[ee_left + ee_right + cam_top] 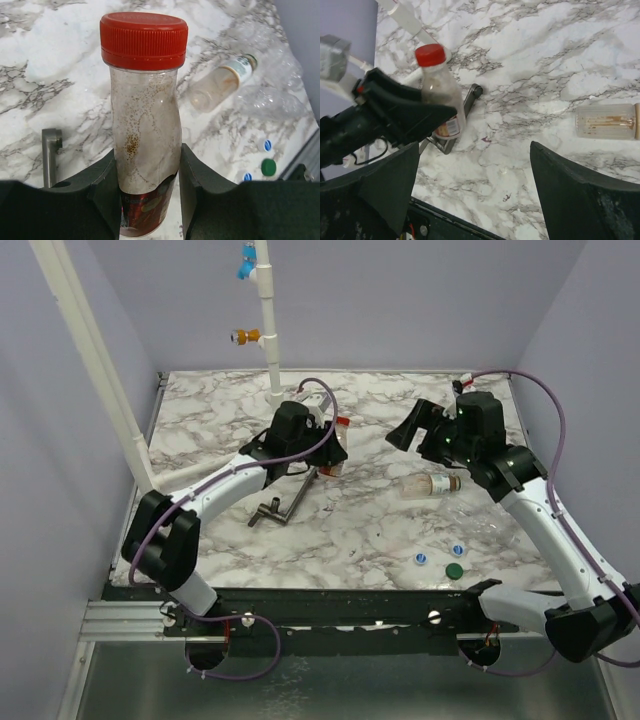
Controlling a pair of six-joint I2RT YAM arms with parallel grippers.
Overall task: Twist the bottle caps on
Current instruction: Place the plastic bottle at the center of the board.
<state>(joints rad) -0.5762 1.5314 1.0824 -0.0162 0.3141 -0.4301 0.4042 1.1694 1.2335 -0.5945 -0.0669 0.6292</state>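
Observation:
My left gripper point(147, 185) is shut on a clear bottle point(145, 135) with a reddish label, its fingers pressing on the lower body. A red cap point(144, 35) sits on that bottle's neck. From above, the left gripper point(328, 452) holds this bottle point(339, 445) near the table's middle. My right gripper point(408, 432) hangs open and empty just right of it. A second bottle point(430, 484) lies on its side without a cap. Two white-and-blue caps point(421, 560) point(457, 550) and a green cap point(454, 570) lie near the front edge.
A grey metal bracket point(285, 505) lies beside the held bottle. A white pipe point(268, 330) with blue and orange fittings stands at the back. Crumpled clear bottles point(270, 100) lie at the right, past the lying bottle point(220, 85).

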